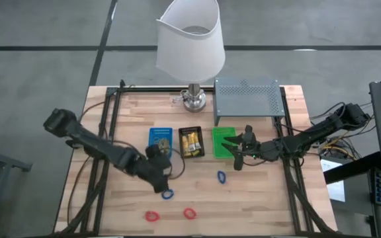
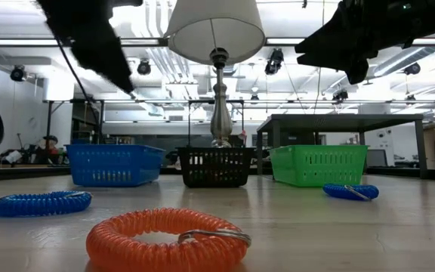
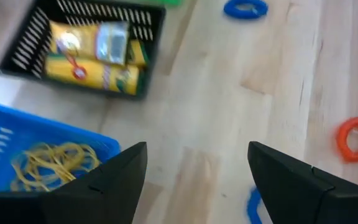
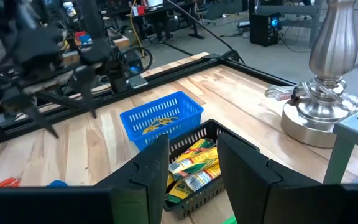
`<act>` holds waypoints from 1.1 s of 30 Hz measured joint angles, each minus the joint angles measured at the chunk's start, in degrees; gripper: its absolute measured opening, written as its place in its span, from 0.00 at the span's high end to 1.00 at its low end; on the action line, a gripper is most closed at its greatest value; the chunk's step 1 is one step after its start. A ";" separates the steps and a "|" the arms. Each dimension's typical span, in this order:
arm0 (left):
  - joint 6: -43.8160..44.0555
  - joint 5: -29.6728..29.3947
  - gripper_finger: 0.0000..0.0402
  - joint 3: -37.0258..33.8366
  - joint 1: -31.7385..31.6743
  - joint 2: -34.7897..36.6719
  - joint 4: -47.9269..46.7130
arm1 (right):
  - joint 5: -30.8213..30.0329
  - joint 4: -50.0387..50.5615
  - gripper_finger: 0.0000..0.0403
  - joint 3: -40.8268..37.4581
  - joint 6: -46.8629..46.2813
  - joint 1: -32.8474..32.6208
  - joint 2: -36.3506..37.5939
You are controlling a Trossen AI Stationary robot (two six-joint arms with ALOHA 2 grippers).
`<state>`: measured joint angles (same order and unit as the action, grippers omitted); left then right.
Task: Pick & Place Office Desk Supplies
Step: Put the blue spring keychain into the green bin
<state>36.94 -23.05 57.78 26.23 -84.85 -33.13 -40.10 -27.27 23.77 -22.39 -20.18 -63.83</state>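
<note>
Looking down on the bench [image 1: 256, 198], you see three trays in a row near its middle: a blue tray [image 1: 160, 138] holding tan rubber bands [image 3: 55, 162], a black tray [image 1: 191, 142] holding yellow packets [image 3: 92, 59], and a green tray [image 1: 223, 141]. Your left pincer [image 1: 159, 173] hangs over the bare wood just on the front side of the blue tray, its fingers [image 3: 114, 180] spread apart with nothing between them. A blue ring [image 1: 168, 194] lies just beyond it toward the front edge. Two red rings [image 1: 152, 216] [image 1: 189, 213] rest near the front edge, left of centre, and a second blue ring [image 1: 221, 176] lies on open wood on the front side of the green tray. Your right pincer [image 1: 234, 153] sits over the green tray's front right part, its fingers [image 4: 247, 165] parted and empty. A lamp [image 1: 192, 46] and a grey perforated shelf [image 1: 247, 99] stand along the back edge.
</note>
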 joint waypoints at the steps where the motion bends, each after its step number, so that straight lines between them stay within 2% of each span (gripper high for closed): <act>1: 1.36 -0.12 0.29 0.00 0.98 -0.82 -0.15 | 0.01 0.00 0.67 0.02 0.00 0.00 0.00; 7: 5.91 2.39 0.29 0.02 4.19 -5.60 -1.01 | 0.00 0.02 0.67 0.01 0.02 -0.01 0.01; 16: 13.50 8.66 0.29 0.02 5.20 -13.36 0.92 | 0.00 0.00 0.67 0.01 -0.02 -0.02 0.00; 23: 13.29 9.20 0.29 0.07 5.19 -14.19 6.42 | 0.00 0.00 0.67 0.01 0.00 -0.05 0.00; 33: 6.52 11.76 0.29 -0.41 5.45 -14.00 4.74 | -0.01 0.00 0.67 0.00 0.00 -0.04 0.00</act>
<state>43.46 -11.29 57.37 31.68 -98.85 -28.39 -40.11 -27.27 23.77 -22.39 -20.23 -63.83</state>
